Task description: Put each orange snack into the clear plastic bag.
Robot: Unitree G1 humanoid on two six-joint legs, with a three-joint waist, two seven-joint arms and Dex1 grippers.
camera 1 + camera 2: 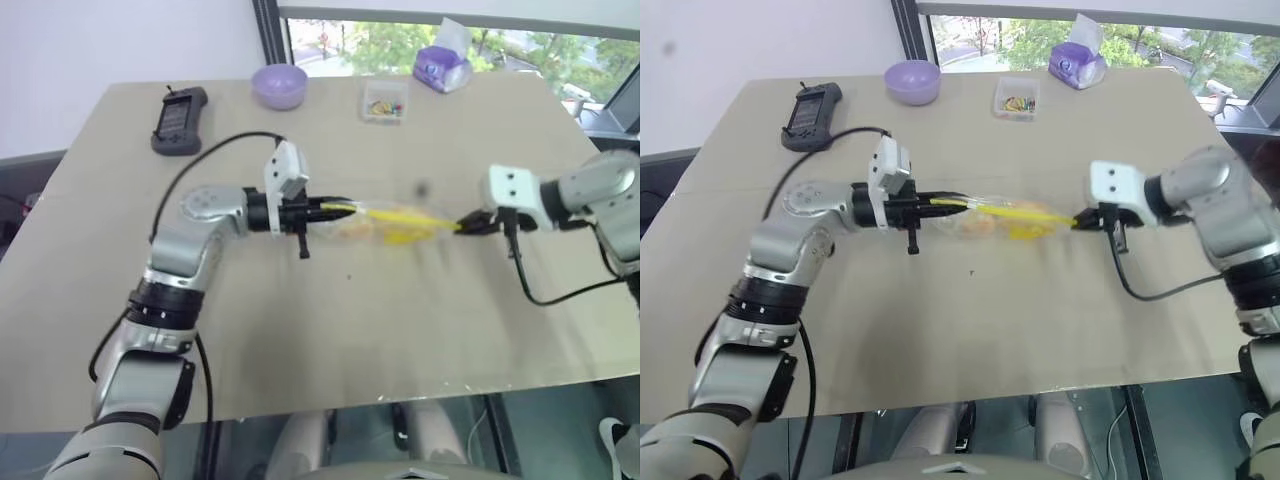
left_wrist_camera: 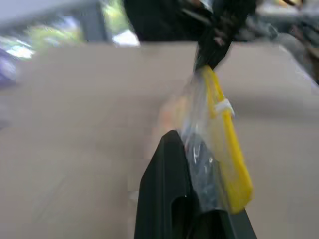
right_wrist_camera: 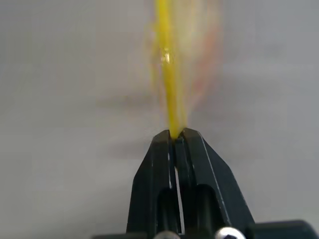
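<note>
Bag [image 1: 385, 222] of clear plastic hangs stretched between the two grippers, above the middle of the table [image 1: 300, 330], with its yellow strip [image 1: 400, 216] running left to right along the top. This long axis goes straight from one gripper to the other, so each arm is holding one end and neither is nearer than the other. Inside the bag I can see something orange [image 1: 980, 226], toward the left end; it looks like the snacks, but the plastic blurs it and I cannot count them.

The left gripper [image 1: 328, 210] points level toward the right, and its fingers are closed on the left end of the strip. The right gripper [image 1: 462, 226] points toward the left and a little down, its fingers pressed together on the right end; in the right wrist view the strip comes out from exactly between the tips.

Both arms are lifted clear of the table. I think the next move is for the right gripper to let go of its end.
</note>
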